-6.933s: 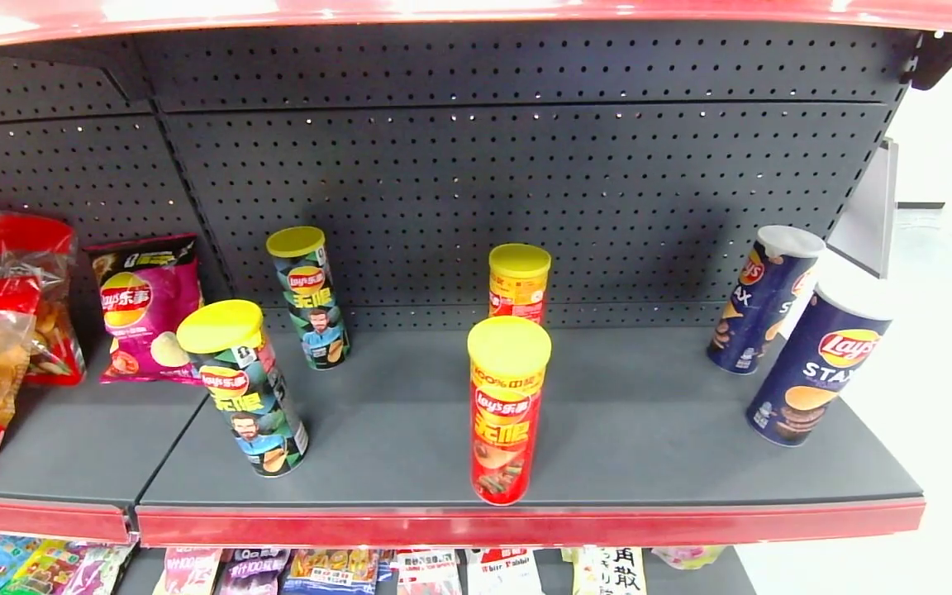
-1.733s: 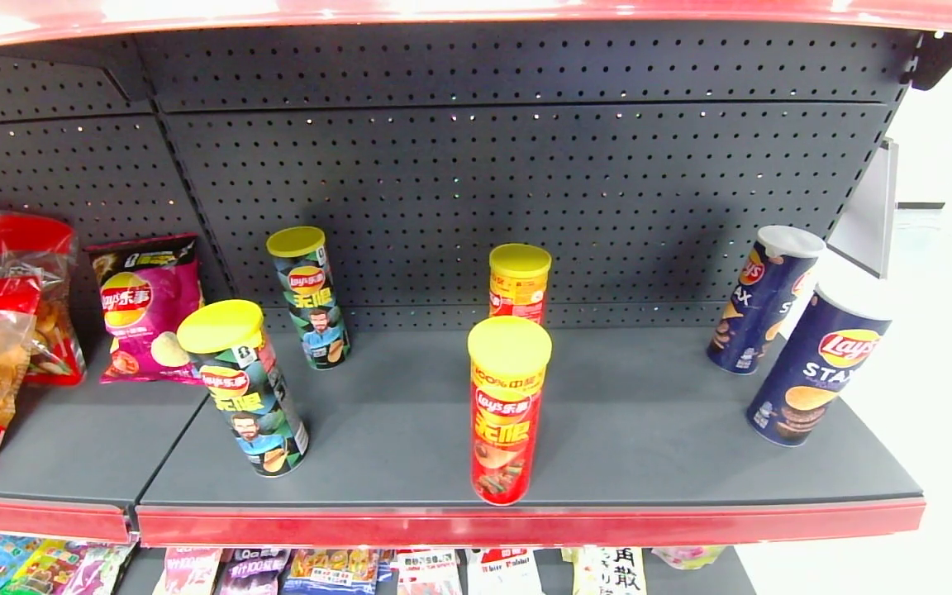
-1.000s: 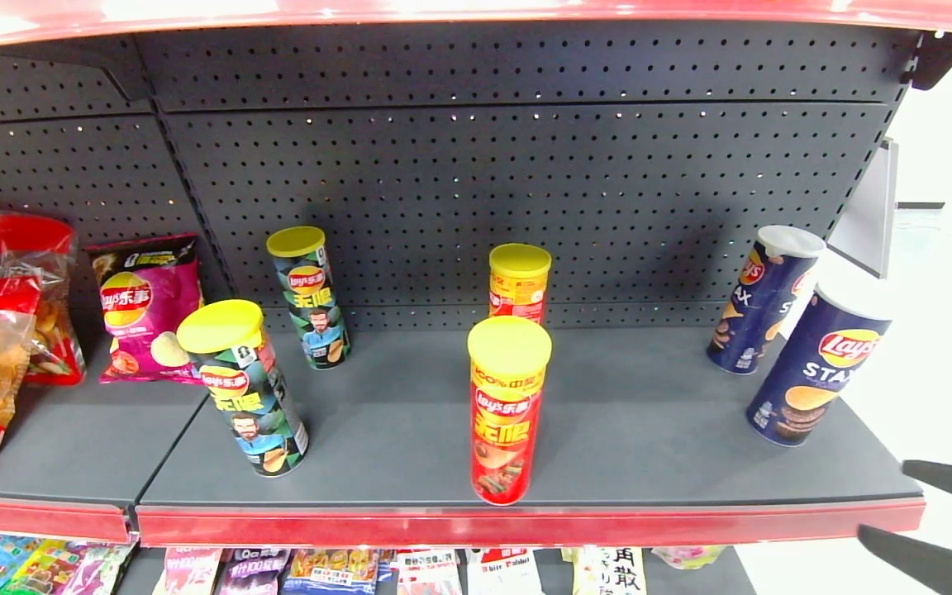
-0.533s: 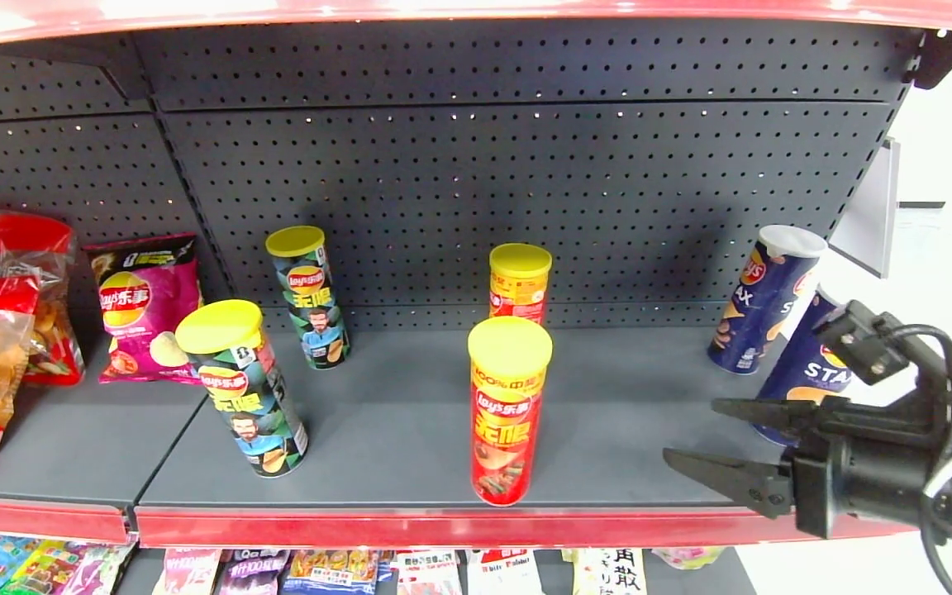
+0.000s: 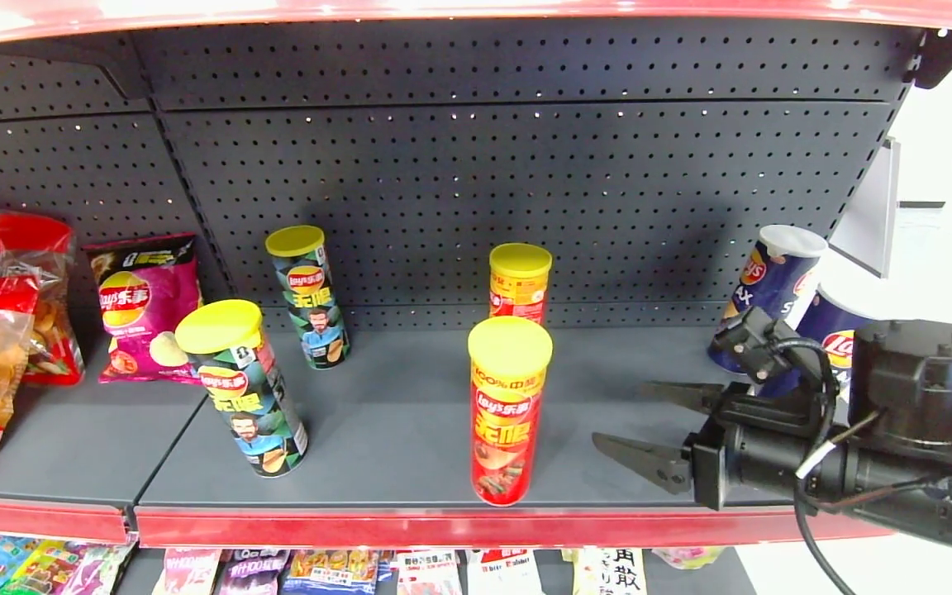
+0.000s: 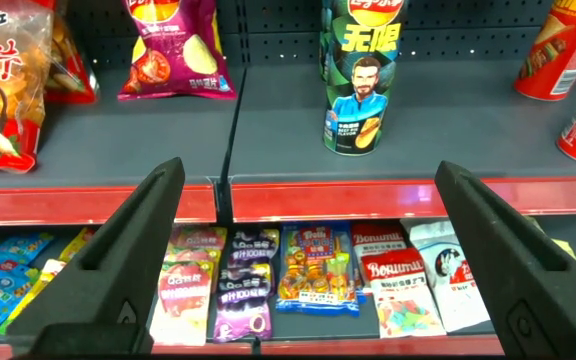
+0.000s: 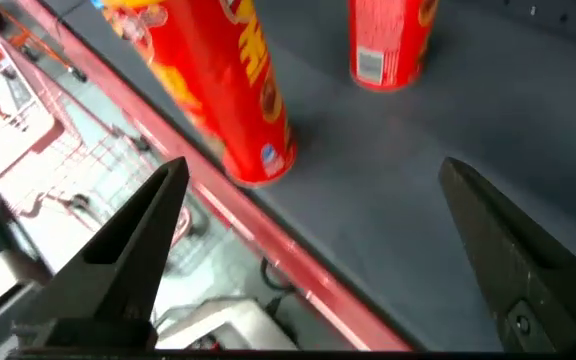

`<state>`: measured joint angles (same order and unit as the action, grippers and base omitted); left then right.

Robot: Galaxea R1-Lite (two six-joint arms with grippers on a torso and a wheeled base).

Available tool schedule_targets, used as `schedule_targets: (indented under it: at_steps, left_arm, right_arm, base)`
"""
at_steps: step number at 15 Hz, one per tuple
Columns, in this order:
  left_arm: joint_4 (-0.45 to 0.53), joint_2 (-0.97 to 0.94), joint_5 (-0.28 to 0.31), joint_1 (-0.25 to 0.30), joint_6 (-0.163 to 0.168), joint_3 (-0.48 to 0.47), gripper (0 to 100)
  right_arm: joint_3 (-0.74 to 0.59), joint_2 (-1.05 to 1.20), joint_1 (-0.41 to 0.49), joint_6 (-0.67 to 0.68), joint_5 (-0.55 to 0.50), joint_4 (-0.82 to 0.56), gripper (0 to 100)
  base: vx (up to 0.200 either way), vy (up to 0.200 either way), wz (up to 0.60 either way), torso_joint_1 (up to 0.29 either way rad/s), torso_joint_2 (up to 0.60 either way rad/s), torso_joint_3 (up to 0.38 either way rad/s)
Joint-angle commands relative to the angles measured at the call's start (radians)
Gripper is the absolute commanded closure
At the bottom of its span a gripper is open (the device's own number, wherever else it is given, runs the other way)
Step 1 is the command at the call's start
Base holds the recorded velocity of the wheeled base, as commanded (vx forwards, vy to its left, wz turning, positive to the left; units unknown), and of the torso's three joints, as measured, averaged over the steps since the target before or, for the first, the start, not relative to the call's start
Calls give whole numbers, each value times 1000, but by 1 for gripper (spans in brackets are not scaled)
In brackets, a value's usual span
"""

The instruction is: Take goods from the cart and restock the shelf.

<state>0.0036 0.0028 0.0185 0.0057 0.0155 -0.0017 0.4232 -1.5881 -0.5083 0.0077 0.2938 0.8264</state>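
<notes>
Head view: the right claw [image 5: 621, 416] is wide apart and holds nothing, over the shelf [image 5: 393, 413] near the front red can [image 5: 507, 413]. The left claw [image 6: 308, 170] is apart too, facing the shelf

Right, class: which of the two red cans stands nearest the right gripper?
The front red can, at the shelf edge beside the right gripper; the other red can stands back by the pegboard.

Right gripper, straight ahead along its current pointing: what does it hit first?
Probably the front red can, standing near the front of the shelf: the open right gripper points across the shelf toward it. Depth is unclear, so it might pass just behind it.
</notes>
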Motion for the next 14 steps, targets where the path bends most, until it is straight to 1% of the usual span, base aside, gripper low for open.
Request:
schedule_targets:
  at_steps: [1,4,5,6,9,11,14]
  left_arm:
    - [-1,0,0,0,0,0,0]
    - [-1,0,0,0,0,0,0]
    - [-1,0,0,0,0,0,0]
    - [-1,0,0,0,0,0,0]
    - [-1,0,0,0,0,0,0]
    - [-1,0,0,0,0,0,0]
    - [-1,0,0,0,0,0,0]
  right_arm:
    - [3,-73,-9,0,1,30,0]
    - [19,-150,-7,0,10,122,0]
    - [20,-151,-6,0,11,123,0]
    - [69,-187,17,-6,90,128,0]
    - [74,-187,11,-61,205,128,0]
    - [86,-210,-12,-69,214,131,0]
    - [124,-240,-21,-80,212,146,0]
  base:
    - [0,0,0,0,0,0]
    - [0,0,0,0,0,0]
    - [0,0,0,0,0,0]
    - [0,0,0,0,0,0]
    - [0,0,0,0,0,0]
    - [0,0,0,0,0,0]
    - [0,0,0,0,0,0]
